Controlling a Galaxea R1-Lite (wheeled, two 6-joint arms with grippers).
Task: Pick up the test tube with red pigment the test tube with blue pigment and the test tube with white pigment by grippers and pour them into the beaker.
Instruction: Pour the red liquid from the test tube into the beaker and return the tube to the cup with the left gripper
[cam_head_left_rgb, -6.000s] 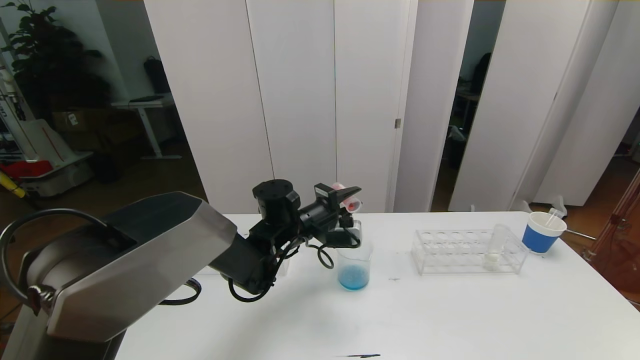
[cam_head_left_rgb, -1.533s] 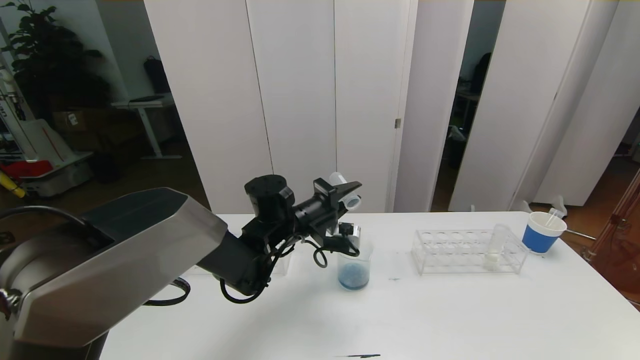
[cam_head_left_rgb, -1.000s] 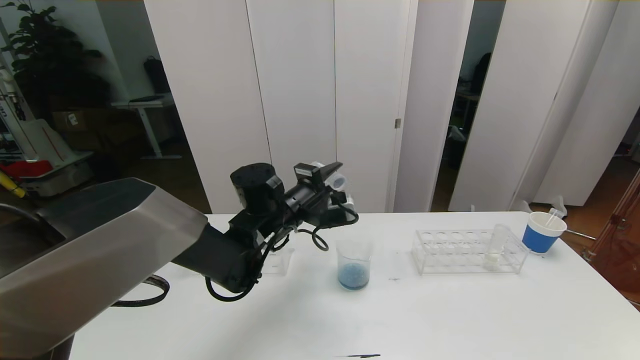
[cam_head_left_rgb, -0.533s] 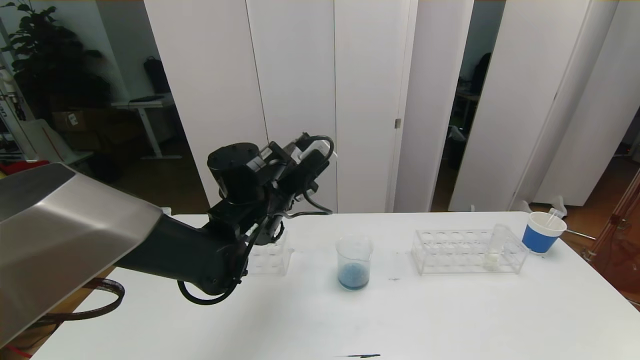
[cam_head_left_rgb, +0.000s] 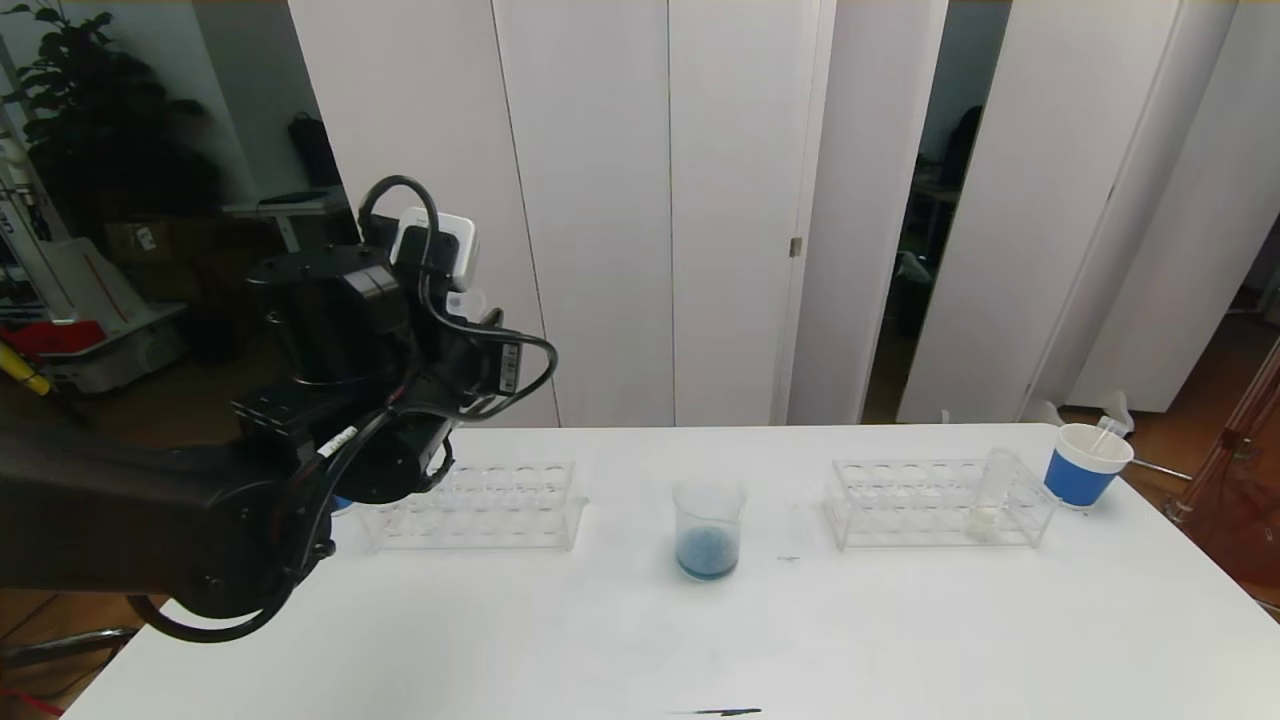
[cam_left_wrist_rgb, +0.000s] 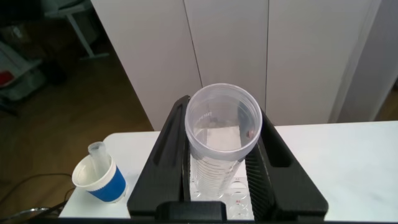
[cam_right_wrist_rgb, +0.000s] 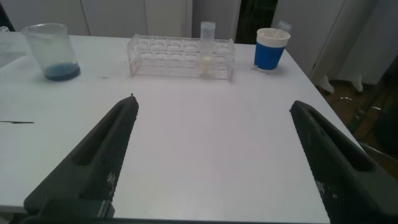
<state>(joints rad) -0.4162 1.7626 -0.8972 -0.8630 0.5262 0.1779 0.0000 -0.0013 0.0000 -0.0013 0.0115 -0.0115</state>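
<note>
White table (cam_head_left_rgb: 900, 640): left gripper (cam_left_wrist_rgb: 225, 134) clamps an emptied test tube (cam_left_wrist_rgb: 224, 127) at nine o'clock of the beaker (cam_head_left_rgb: 708, 527); right gripper (cam_right_wrist_rgb: 211, 155) gapes wide.

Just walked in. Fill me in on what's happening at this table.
The left gripper is shut on an emptied clear test tube, raised above the left rack near a blue paper cup. The beaker at the table's middle holds blue pigment at its bottom. The test tube with white pigment stands in the right rack, not yet poured. The right gripper hangs open, low over the table's near side.
</note>
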